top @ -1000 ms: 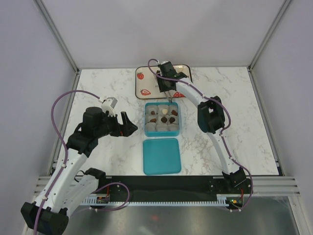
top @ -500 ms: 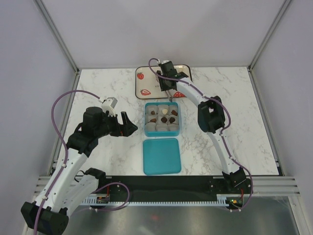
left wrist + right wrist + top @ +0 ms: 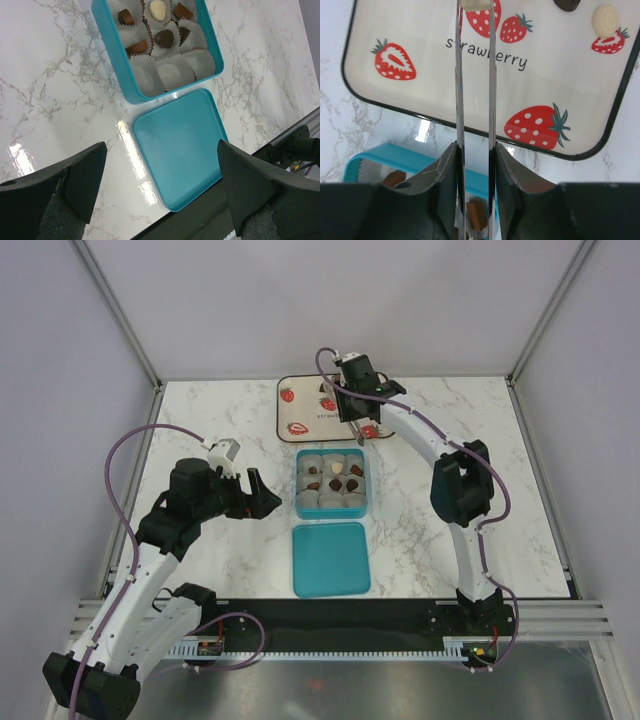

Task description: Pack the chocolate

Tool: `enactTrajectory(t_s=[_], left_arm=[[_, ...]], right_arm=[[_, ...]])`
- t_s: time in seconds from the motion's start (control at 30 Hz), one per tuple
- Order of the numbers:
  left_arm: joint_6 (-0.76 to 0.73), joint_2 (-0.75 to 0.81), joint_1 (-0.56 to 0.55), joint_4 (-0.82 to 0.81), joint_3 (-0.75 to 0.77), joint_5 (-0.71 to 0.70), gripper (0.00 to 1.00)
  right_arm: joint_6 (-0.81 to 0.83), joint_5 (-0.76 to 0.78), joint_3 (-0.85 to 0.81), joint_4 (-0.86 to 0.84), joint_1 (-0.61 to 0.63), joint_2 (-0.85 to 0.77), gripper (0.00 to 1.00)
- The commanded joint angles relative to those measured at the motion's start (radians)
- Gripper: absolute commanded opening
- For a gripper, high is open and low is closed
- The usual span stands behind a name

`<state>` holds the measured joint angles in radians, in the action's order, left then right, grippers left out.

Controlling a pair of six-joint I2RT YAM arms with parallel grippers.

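Note:
The teal box (image 3: 299, 486) sits mid-table and holds several chocolates (image 3: 332, 476) in white paper cups; the left wrist view shows dark, brown and white ones (image 3: 164, 38). On the strawberry tray (image 3: 300, 410) behind the box lie a dark chocolate (image 3: 566, 4) and a round white one (image 3: 605, 19). My right gripper (image 3: 358, 432) reaches over the tray's near edge. Its two thin metal blades (image 3: 474, 30) press on both sides of a white chocolate (image 3: 474, 4). My left gripper (image 3: 262, 495) hangs open left of the box, with nothing between its fingers (image 3: 161, 145).
The teal lid (image 3: 331, 558) lies flat in front of the box, near the table's front edge (image 3: 180, 145). Empty paper cups (image 3: 172, 72) fill the box's near row. Frame posts stand at the table's back corners.
My right arm has risen over the tray, and its blades have drawn closer together. The left arm has not moved.

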<state>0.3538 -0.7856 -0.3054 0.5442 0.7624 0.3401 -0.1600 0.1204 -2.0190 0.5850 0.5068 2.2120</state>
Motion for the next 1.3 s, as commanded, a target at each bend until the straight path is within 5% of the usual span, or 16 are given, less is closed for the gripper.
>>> enactTrajectory(t_s=[0.0,0.47,0.8,1.27], left_arm=[[-0.03,0.016,0.0,-0.006,0.002,-0.001,1.0],[-0.029,0.009,-0.001,-0.004,0.0,0.002,1.0],[-0.027,0.008,-0.001,-0.004,0.002,-0.004,1.0],[-0.026,0.008,0.0,-0.003,0.002,-0.006,1.0]], right_arm=[[-0.044,-0.027,0.032,0.004,-0.001,-0.129,0.34],[-0.049,-0.083,0.391,0.09,0.117,-0.46,0.34],[-0.079,-0.258,0.641,0.096,0.216,-0.649,0.35],[-0.095,-0.375,0.726,0.11,0.242,-0.67,0.38]])
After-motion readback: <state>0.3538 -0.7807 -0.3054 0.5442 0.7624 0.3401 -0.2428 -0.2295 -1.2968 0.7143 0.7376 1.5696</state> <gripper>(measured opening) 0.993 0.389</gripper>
